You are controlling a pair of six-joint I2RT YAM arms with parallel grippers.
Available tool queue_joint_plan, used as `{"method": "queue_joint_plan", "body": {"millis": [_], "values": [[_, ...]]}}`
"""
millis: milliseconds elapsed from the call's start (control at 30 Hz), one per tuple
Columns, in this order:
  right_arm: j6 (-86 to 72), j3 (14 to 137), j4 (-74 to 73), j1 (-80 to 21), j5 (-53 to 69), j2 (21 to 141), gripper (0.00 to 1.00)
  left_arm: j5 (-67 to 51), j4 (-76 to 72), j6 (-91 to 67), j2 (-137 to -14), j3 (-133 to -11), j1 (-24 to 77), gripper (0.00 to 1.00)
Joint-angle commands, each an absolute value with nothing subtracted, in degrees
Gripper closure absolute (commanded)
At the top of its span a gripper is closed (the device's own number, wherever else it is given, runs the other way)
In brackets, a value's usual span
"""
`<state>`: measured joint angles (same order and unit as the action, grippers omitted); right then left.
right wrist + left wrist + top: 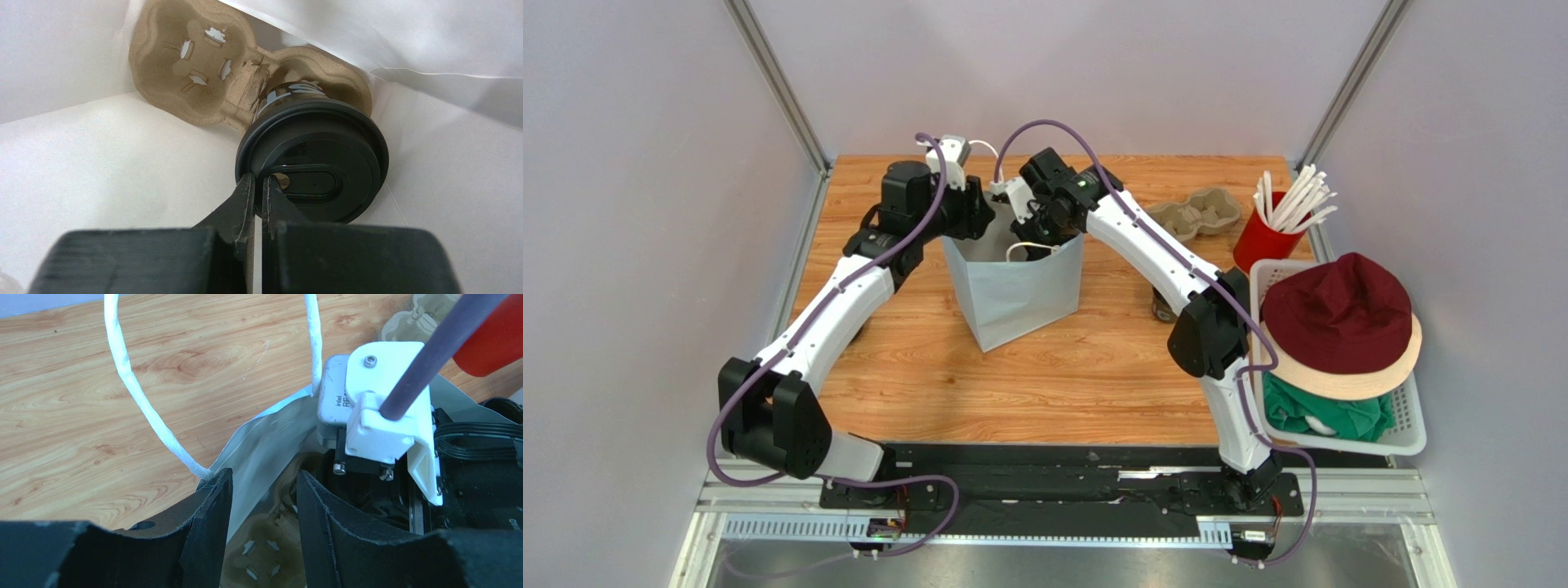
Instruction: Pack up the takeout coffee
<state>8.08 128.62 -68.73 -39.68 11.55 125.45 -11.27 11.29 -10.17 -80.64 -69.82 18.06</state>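
Right hand [258, 179] closed at coffee cup [319, 165] lid, body mostly hidden

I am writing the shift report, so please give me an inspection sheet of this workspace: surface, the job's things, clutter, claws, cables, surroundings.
Surface: wooden table, bearing everything below.
Job's things: takeout coffee, lid on, appears seated in one well of a pulp carrier at the bottom of the upright paper bag.
Clutter: second carrier, red cup of straws, basket holding hats and green cloth, all on the right side.
Claws: left claw open, straddling the bag's rim; right claw inside the bag, shut on the lid's edge.
Cables: purple cable along each arm; one arches above the bag.
Surroundings: grey walls; metal frame posts and rails.
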Motion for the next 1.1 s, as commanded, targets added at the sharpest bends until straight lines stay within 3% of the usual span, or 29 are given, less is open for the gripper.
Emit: {"method": "queue_joint_plan", "body": {"millis": [0, 1067], "values": [[9.31, 127.80, -70.31, -40.08, 10.90, 124.72, 1.00, -7.65, 12.13, -11.34, -81.82, -71.89, 17.84, 0.48], [12.65, 127.79, -67.85, -41.04, 11.95, 119.27, 1.00, -6.94, 15.73, -11.95, -85.69, -75.59, 19.51, 0.48]]}}
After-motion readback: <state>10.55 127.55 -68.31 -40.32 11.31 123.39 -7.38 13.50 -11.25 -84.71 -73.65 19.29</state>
